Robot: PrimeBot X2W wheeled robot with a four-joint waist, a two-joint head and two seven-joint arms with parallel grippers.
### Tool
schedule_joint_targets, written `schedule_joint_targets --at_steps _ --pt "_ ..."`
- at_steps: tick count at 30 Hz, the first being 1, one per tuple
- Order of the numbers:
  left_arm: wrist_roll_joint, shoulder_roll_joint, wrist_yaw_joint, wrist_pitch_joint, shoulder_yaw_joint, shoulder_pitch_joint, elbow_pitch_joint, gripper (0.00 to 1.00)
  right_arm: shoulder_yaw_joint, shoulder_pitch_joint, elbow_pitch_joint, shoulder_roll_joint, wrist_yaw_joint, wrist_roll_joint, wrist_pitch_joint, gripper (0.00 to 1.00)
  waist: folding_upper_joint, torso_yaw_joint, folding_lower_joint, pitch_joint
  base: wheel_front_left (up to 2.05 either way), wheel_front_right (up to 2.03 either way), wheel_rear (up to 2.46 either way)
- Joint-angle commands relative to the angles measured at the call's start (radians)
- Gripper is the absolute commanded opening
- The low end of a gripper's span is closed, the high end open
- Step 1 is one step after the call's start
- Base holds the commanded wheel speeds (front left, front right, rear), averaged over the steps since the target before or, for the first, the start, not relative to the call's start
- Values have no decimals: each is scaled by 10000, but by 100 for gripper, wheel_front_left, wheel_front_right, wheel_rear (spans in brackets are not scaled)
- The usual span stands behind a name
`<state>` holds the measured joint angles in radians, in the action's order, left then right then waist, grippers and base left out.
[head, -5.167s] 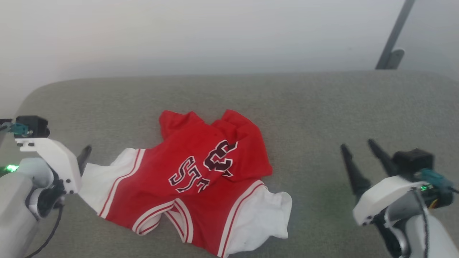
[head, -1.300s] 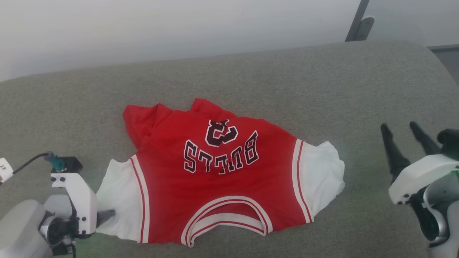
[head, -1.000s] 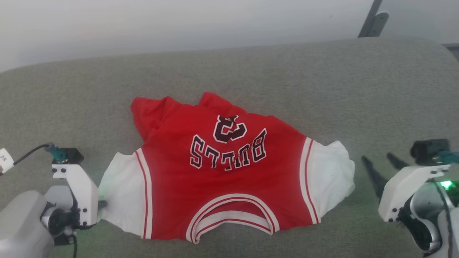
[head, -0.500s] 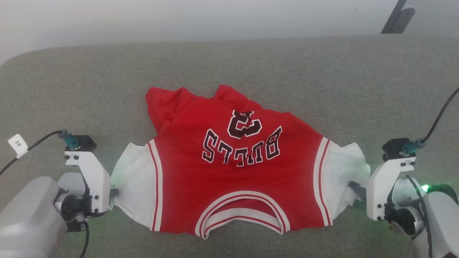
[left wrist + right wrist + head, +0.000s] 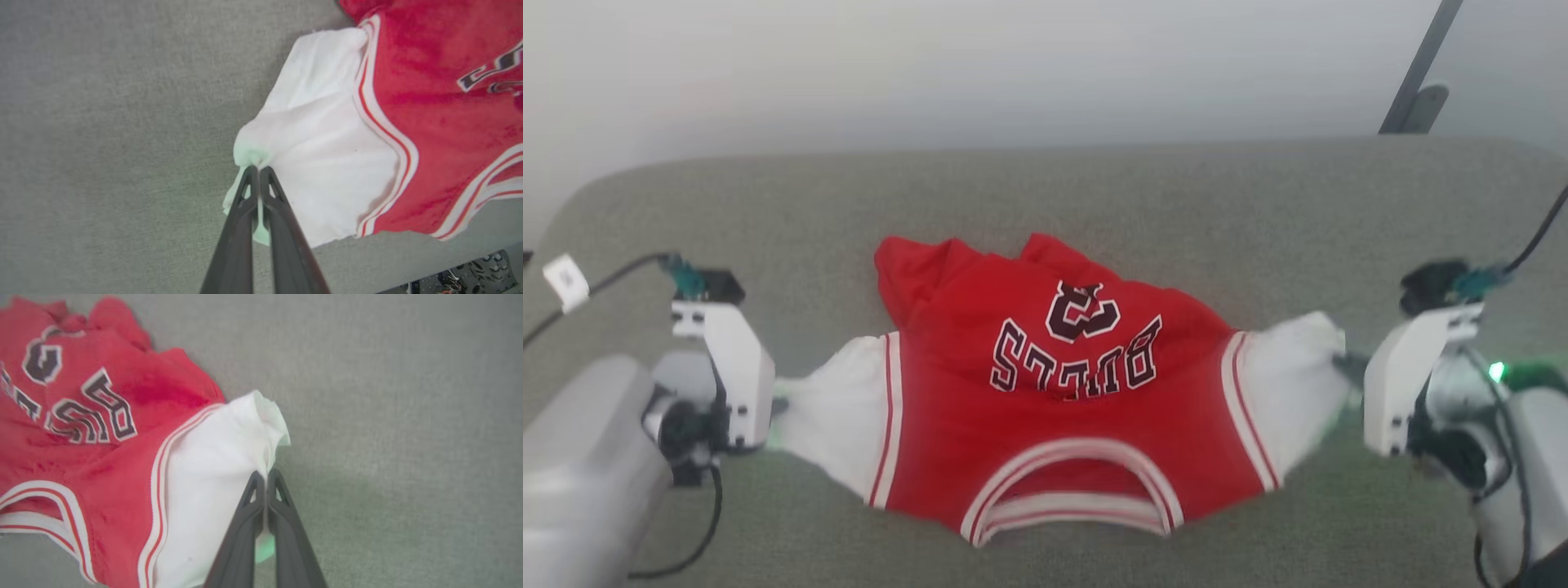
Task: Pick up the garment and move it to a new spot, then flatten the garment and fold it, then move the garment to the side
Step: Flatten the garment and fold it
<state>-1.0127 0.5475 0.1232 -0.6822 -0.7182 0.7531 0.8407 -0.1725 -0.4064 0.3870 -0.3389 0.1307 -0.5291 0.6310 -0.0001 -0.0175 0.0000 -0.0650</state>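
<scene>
Garment (image 5: 1062,408), red jersey, spread on grey fabric worktop (image 5: 1094,196); left gripper (image 5: 258,168) jaws clamped on left white panel, right gripper (image 5: 266,472) jaws clamped on right

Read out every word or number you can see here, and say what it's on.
"BULLS": dark white-outlined letters on the small red jersey-style shirt, upside down in the head view.
Numeral beside it, perhaps "3": creased, uncertain.
Too blurred to read: the small white paper tag on the black cable.
</scene>
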Motion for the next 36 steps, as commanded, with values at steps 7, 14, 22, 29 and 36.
schedule_joint_targets --at_steps 7,14,22,29,36 --pt "249 271 -216 -188 131 1241 -858 0 5 -1215 -788 -212 2 -255 -466 0 1 -3 0 704 0 0 0" --pt "674 629 -459 -14 420 2814 -1491 0 140 -3120 -700 -153 2 -64 -1426 0 1 -91 0 866 0 0 0" --pt "1197 749 -465 782 637 4315 -1460 0 4 -5205 247 37 2 438 -2672 0 1 -258 0 855 0 0 0" --pt "1478 525 -341 1579 653 5136 -1055 0 -417 -6396 1450 56 2 575 -3353 0 1 -315 0 551 0 0 0" --pt "1975 235 -329 2813 682 6113 -492 0 -665 -7504 2562 59 2 922 -4440 0 1 -312 0 -437 0 0 0"
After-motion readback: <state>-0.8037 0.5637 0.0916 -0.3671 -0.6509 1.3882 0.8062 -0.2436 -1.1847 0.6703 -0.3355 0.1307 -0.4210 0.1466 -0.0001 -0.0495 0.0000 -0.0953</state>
